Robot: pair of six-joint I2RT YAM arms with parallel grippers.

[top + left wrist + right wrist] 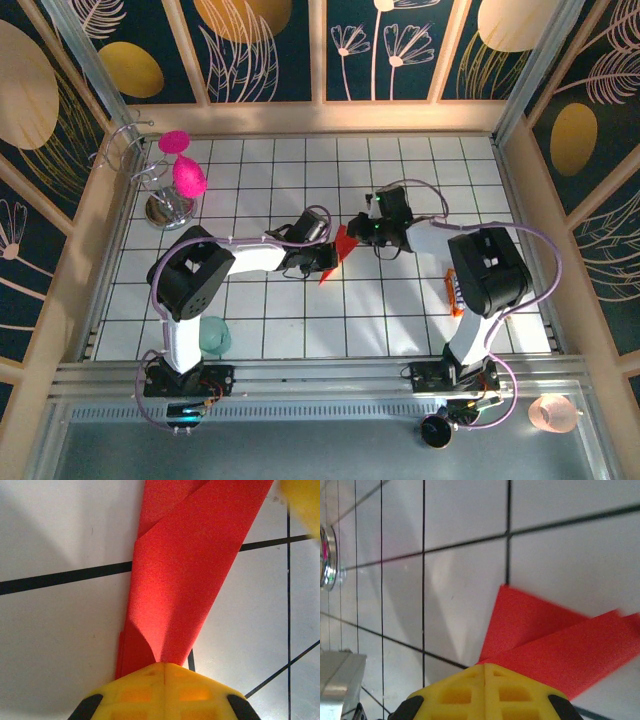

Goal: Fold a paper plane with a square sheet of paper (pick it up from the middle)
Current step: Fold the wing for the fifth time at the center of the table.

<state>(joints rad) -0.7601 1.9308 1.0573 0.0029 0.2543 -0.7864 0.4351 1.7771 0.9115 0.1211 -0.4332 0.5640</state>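
Observation:
The red paper (341,251) is folded into a narrow, pointed shape and is held just above the white tiled table, between my two grippers. My left gripper (322,259) is shut on its lower end. In the left wrist view the folded red paper (185,580) fans upward from the closed yellow fingertips (145,680). My right gripper (364,231) is shut on the upper end. In the right wrist view the red paper (555,640) spreads to the right from the closed yellow fingertips (510,682). A blurred yellow finger (305,500) of the right gripper shows at the left wrist view's top right.
Two magenta goblets (186,170) hang on a metal rack (168,210) at the back left; its base (326,557) also shows in the right wrist view. A teal cup (213,335) stands by the left arm's base. An orange object (455,296) lies beside the right arm.

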